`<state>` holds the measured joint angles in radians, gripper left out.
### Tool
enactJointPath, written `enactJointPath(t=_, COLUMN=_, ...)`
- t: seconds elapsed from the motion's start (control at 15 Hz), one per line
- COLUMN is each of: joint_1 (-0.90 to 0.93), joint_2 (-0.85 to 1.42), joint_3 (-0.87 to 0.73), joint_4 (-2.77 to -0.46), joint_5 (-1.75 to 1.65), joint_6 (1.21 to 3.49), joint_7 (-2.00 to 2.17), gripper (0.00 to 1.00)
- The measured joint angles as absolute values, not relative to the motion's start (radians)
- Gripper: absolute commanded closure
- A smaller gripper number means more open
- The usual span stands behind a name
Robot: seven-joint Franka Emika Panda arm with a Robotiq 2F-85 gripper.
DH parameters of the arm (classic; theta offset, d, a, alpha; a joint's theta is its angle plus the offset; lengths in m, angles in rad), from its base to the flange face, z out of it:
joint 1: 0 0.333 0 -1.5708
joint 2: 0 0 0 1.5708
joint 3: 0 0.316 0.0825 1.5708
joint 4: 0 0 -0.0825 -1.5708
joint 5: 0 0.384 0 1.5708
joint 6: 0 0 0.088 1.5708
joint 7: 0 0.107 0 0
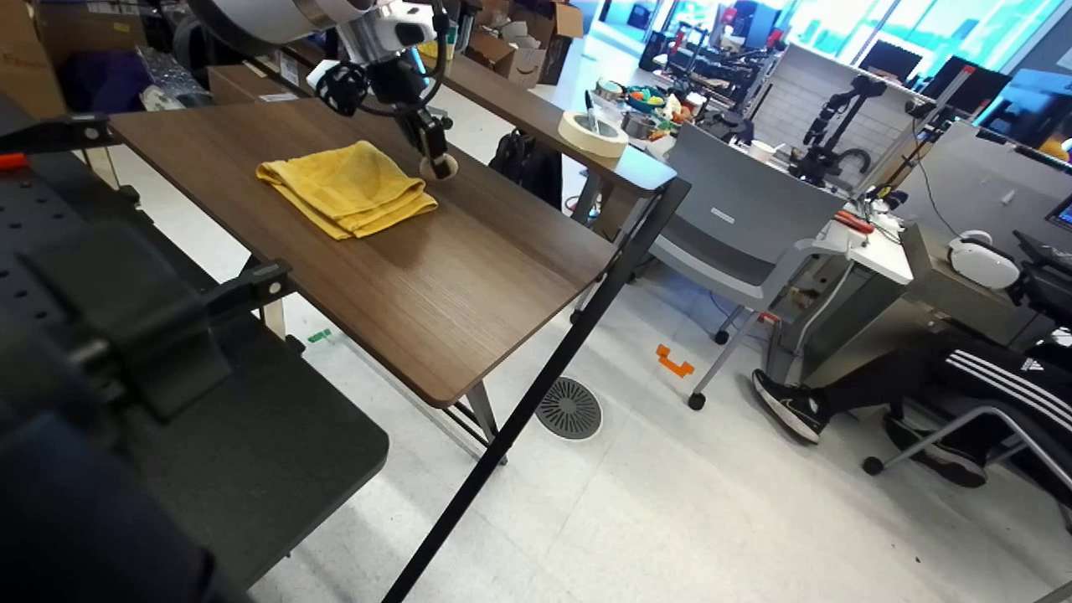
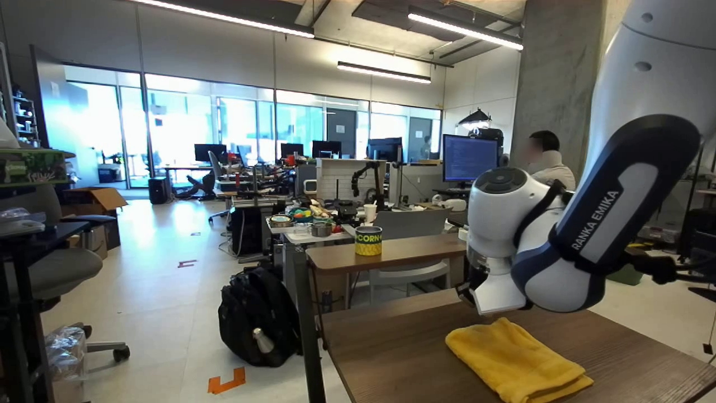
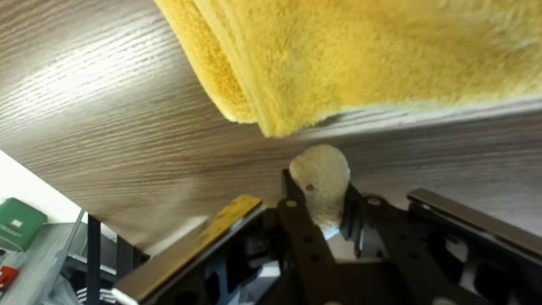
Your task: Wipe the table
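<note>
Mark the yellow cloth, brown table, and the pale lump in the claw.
Yellow cloth (image 1: 347, 188), in an exterior view: upper face.
Brown table (image 1: 456, 276), in an exterior view: bare top.
Pale lump (image 3: 324, 176), wrist view: rounded end.

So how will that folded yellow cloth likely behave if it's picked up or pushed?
The yellow cloth probably droops when lifted, since its layers fold softly. It looks light for its size: thin, fuzzy fabric. Pushed along the table, it would likely slide or bunch rather than roll, as it lies fairly flat.

Gripped pale object (image 3: 320, 176), yellow cloth (image 3: 360, 63), table (image 3: 127, 144)
</note>
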<state>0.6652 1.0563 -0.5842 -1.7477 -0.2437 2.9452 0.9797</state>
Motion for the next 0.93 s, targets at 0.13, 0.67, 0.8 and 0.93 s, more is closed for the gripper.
enactJointPath(t=0.13, joint_1=0.727, joint_2=1.053, joint_3=-0.698, joint_4=-1.835, joint_5=-0.214, joint_6=3.08, joint_7=1.033, gripper=0.95)
enactJointPath(t=0.67, joint_1=0.716, joint_2=1.054, joint_3=-0.817, joint_4=-2.093, joint_5=0.184, joint_6=3.423, joint_7=0.881, gripper=0.95)
enactJointPath(t=0.8, joint_1=0.622, joint_2=1.054, joint_3=-0.749, joint_4=-2.086, joint_5=0.242, joint_6=3.46, joint_7=0.819, gripper=0.95)
enactJointPath(t=0.93, joint_1=0.514, joint_2=1.054, joint_3=-0.673, joint_4=-2.057, joint_5=0.283, joint_6=3.473, joint_7=0.758, gripper=0.95)
